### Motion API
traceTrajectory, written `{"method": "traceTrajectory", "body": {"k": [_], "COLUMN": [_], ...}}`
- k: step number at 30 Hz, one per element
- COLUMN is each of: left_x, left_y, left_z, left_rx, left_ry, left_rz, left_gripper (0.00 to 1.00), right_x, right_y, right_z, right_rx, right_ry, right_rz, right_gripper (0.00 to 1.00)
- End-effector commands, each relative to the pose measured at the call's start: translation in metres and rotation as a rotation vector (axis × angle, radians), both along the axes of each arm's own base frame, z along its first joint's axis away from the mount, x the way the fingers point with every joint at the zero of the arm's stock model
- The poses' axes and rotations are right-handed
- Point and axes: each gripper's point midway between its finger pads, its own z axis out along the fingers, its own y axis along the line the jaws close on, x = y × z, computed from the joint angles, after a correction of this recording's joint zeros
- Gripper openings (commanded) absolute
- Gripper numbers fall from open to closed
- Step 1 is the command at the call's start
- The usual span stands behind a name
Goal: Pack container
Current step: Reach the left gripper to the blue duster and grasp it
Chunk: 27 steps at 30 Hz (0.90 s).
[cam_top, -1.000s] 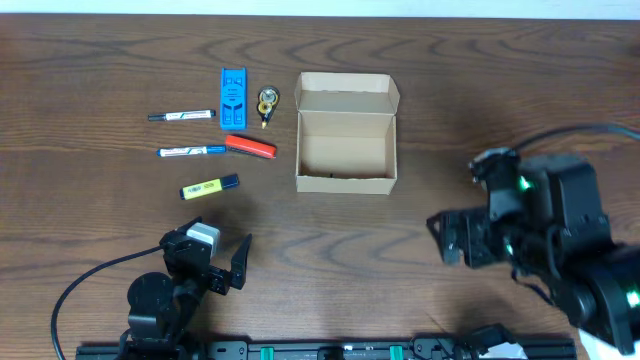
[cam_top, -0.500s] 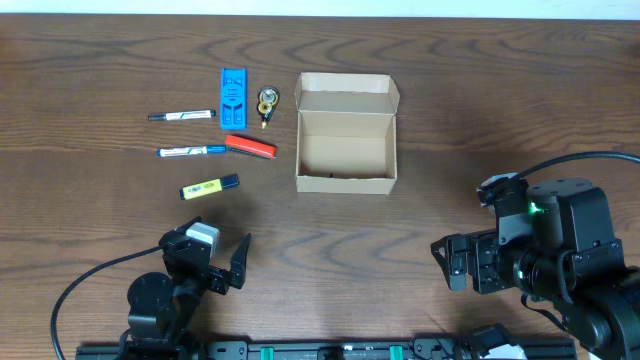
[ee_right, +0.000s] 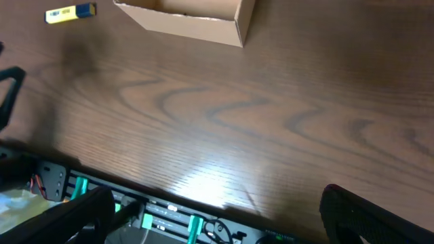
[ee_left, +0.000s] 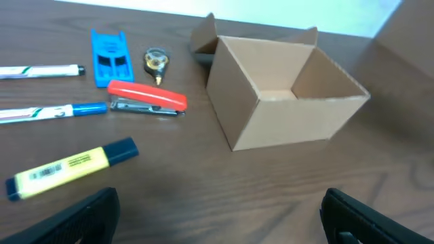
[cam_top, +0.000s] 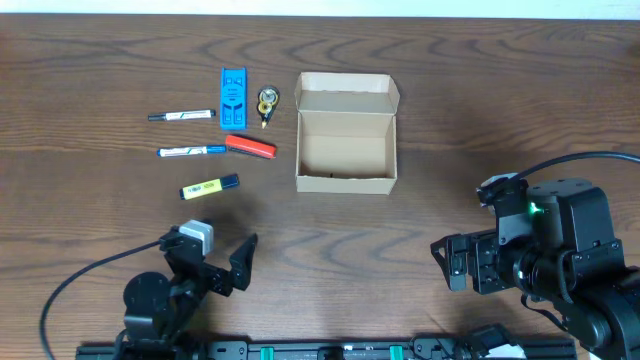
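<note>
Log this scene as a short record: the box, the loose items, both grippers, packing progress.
box: cardboard box, lid flap open, no item visible inside
loose items: black-capped marker, blue-capped marker, yellow highlighter, red stapler, blue plastic piece, small round object
item location: all on the table, on the left arm's side of the box
left gripper: open, holding nothing
right gripper: open, holding nothing
packing: not yet begun
</note>
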Motion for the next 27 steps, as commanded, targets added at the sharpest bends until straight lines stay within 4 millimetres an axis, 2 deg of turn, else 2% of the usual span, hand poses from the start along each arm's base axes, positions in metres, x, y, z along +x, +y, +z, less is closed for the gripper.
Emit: {"method": "traceTrajectory", "body": {"k": [1,4,10,16,19,21,27], "left_x": [0.008,0.019,0.058,0.115,0.146,0.164,0.194], "left_y": [0.012,0.012,0.024,0.031,0.026,0.025,0.019], "left_z": [0.048,0.062,0.071,0.092,0.101,0.099,0.078], "left_rx": [-0.010,0.041,0.128,0.250,0.281,0.283,0.276], "left_ry": [-0.032,0.014,0.236,0.344,0.335,0.331,0.337], "left_rz": [0.082,0.076,0.151,0.178,0.150,0.156,0.142], "left_gripper": [0.95,0.95,0.95,0.95,0.95,0.95,0.95], "right_x": [0.000,0.000,0.000,0.000,0.000,0.000,0.000], "right_y": [0.000,0.000,0.000,0.000,0.000,0.000,0.000], "right_z": [-0.002,-0.002,-0.002,-0.002,-0.002,-0.002,-0.002], "right_rx": [0.009,0.009,0.009,0.009,0.009,0.009,0.009], "right_ry": [0.012,0.012,0.012,0.012,0.012,0.012,0.012], "right_rz": [-0.013,-0.013,-0.013,-0.013,-0.013,-0.013,-0.013], "right_gripper": [0.99,0.99,0.99,0.99,0.99,0.99,0.99]}}
